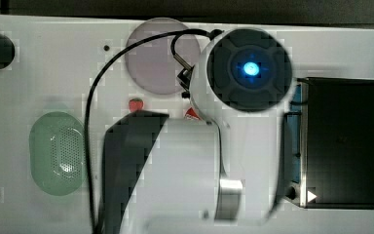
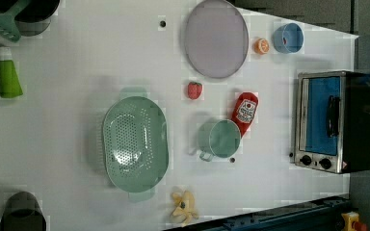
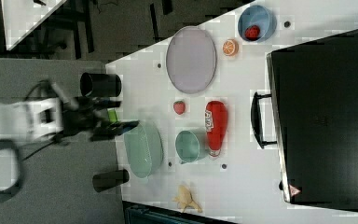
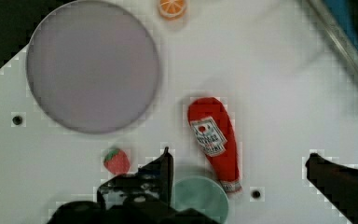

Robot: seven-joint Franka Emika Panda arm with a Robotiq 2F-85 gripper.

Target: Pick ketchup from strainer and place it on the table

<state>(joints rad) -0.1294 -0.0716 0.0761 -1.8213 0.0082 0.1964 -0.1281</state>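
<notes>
The ketchup [image 2: 244, 111] is a red bottle with a white label. It lies flat on the white table [image 2: 67, 120], its cap end against the round green mug [image 2: 220, 139]. It also appears as the ketchup [image 3: 216, 125] and the ketchup [image 4: 214, 140]. The pale green strainer [image 2: 135, 142] has nothing in it and sits apart, toward the left view's left. In the wrist view my gripper [image 4: 240, 161] hangs open above the table. One dark finger [image 4: 165, 163] is beside the bottle and the other is well off to its far side, and neither touches it. My arm [image 1: 243, 68] hides most of the bottle in the top view.
A grey plate [image 2: 215, 38] and a strawberry [image 2: 194, 90] lie near the bottle. A toaster oven [image 2: 327, 120] stands at the left view's right. An orange slice [image 2: 261, 45], a blue bowl [image 2: 287, 37], a banana [image 2: 183, 206] and a green bottle [image 2: 7, 74] sit around the edges.
</notes>
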